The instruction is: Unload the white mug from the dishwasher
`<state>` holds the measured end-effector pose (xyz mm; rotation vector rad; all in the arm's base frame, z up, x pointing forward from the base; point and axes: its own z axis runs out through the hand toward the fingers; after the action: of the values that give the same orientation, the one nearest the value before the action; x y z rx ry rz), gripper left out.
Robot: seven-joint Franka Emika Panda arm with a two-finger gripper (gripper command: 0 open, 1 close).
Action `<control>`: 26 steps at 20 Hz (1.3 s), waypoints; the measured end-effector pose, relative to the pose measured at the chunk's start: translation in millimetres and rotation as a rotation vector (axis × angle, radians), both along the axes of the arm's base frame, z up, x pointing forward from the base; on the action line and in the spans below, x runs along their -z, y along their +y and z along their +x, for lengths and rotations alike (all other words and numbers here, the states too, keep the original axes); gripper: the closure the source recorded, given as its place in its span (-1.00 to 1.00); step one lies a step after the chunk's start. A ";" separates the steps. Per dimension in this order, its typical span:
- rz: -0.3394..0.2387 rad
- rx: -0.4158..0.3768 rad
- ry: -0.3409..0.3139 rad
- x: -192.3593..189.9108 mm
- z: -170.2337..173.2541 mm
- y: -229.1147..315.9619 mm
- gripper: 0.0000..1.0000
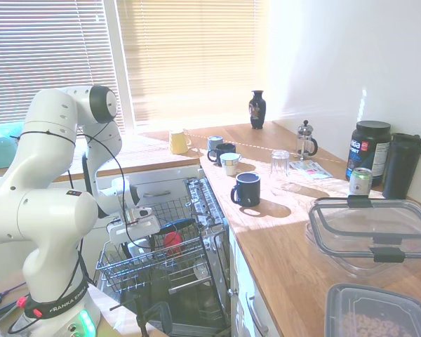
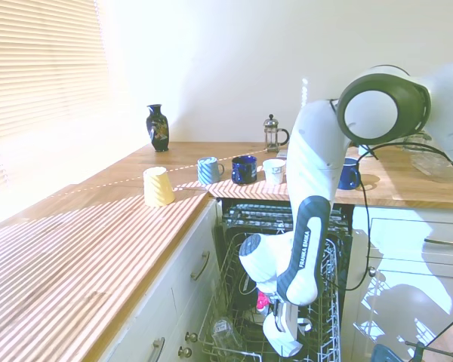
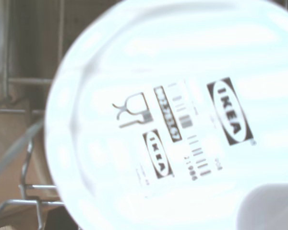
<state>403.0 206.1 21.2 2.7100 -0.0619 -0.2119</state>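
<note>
White mug (image 3: 173,120) sits upside down in dishwasher (image 1: 189,281) rack right under hand (image 2: 281,341), can't tell if hand's clenched; glossy base could slip, snag rack wires.

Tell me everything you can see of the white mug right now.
The white mug fills the wrist view: a round, glossy white base faces the camera, so it seems to sit upside down. The base carries dark printed IKEA logos, a glass-and-fork mark and small blurred codes. Grey wires of the dishwasher rack show beside it. From the outside views it is mostly hidden behind the hand; its handle cannot be seen.
</note>
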 end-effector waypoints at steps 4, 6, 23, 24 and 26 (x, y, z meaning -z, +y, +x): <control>0.000 -0.007 0.004 8.0 -0.3 -0.3 1.00; 0.000 -0.015 0.005 10.3 -1.0 2.6 1.00; -0.016 -0.018 0.003 18.3 1.1 12.2 1.00; -0.015 -0.014 0.003 18.3 1.1 12.2 1.00; -0.013 -0.005 0.003 18.2 1.1 12.8 1.00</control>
<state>404.1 218.9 3.0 2.6967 -0.0549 -0.2130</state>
